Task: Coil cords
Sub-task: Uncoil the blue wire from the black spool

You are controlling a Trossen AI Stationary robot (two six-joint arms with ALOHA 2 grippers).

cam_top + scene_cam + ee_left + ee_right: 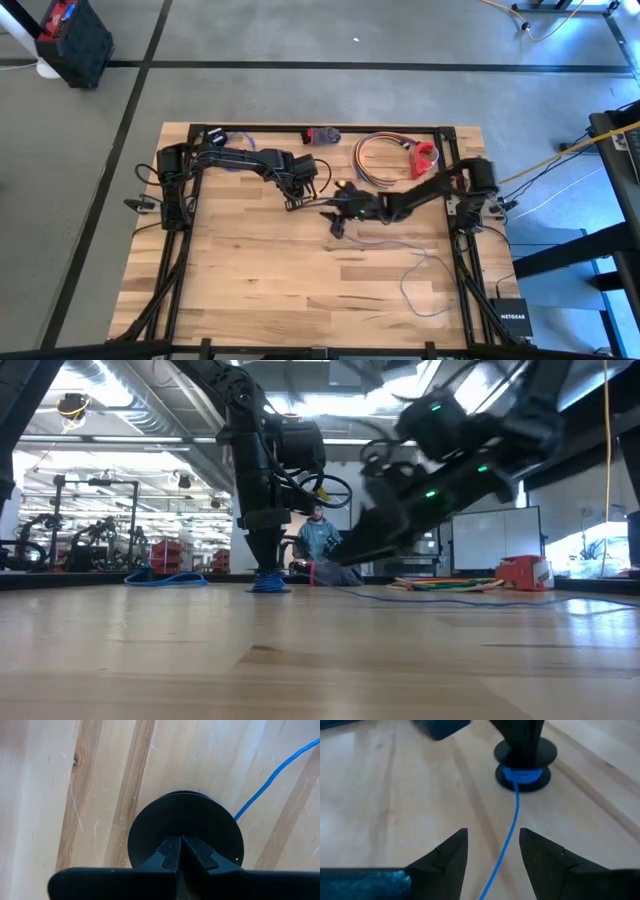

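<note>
Near the middle of the counter (250,290), toward its far side, we see a small black spool (525,762) standing flat on the wood, with a thin blue cord (507,840) wound around its waist. From the spool the cord runs out across the wood and passes through the gap between the fingers of our right end effector (492,857), which is open and not touching it; farther on the cord trails in loose squiggles toward the near right corner (425,285). Our left end effector (181,855) stands directly over the spool, its fingers pressed together on the top disc (186,827). Behind, by the counter's far edge, lie a multicoloured coil of cable (378,158) and a red tool (425,157). Beyond the counter a person (318,540) shows in the room.
</note>
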